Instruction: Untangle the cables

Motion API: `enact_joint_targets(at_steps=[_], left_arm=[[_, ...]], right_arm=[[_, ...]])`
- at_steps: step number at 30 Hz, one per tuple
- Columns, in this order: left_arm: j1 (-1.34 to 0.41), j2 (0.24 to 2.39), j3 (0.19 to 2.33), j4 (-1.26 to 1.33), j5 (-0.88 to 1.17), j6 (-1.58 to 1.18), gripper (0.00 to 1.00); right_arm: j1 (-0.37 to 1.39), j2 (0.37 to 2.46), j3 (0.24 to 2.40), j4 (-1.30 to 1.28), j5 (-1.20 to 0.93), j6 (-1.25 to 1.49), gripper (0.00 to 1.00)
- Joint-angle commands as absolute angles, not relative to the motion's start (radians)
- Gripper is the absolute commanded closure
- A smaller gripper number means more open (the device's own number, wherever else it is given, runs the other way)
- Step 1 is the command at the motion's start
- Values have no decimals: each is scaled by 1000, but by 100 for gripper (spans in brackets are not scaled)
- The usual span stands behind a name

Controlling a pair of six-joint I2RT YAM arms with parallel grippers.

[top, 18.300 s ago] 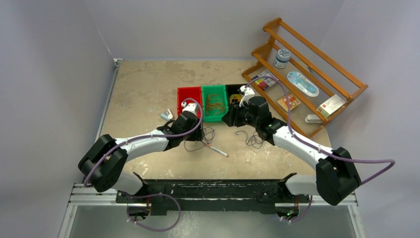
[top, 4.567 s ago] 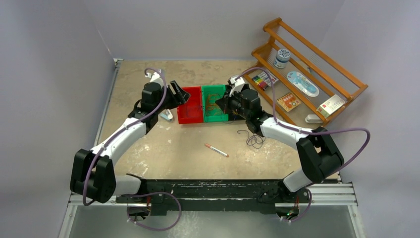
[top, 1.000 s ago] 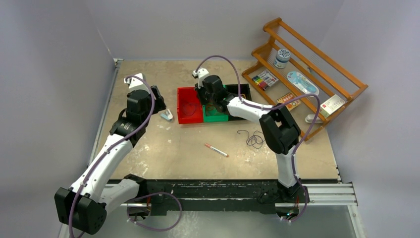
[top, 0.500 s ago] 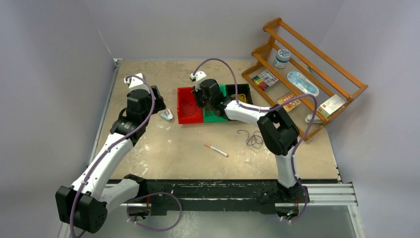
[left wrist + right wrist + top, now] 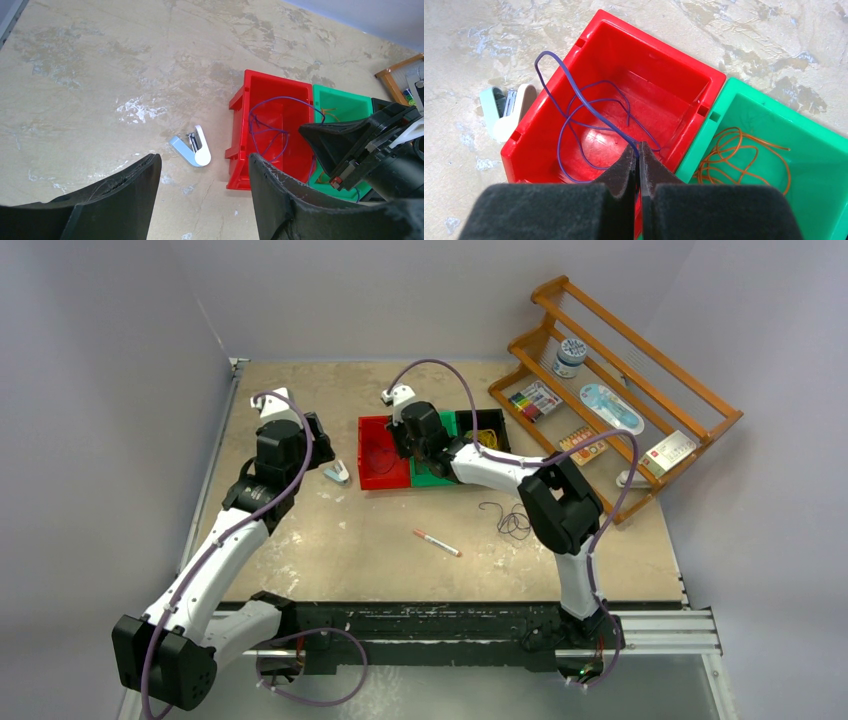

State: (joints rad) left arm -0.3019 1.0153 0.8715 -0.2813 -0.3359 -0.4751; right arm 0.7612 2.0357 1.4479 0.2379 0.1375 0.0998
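The top external camera sits high behind the arm bases and looks down on the whole bench (image 5: 350, 540). The left wrist camera looks down from some height, past its own fingers (image 5: 115, 200), at the red bin (image 5: 237, 165) and the stapler (image 5: 192, 150). The right wrist camera hangs close over that same bin, its fingers (image 5: 619, 170) at the bottom edge. All three views share the bin.

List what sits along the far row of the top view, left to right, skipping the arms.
white-and-blue stapler → red bin → green bin → black bin → wooden rack
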Motion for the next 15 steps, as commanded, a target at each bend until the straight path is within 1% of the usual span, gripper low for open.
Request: enact_joint_targets(at_steps=[1,15], left_arm=[[-294,1001,878,-257,-328,-462,36],[-292,995,878,-260,-336,-462,36]], right_arm=[[768,2035,1499,253,166,90,98],[769,2117,1585,191,154,85,96]])
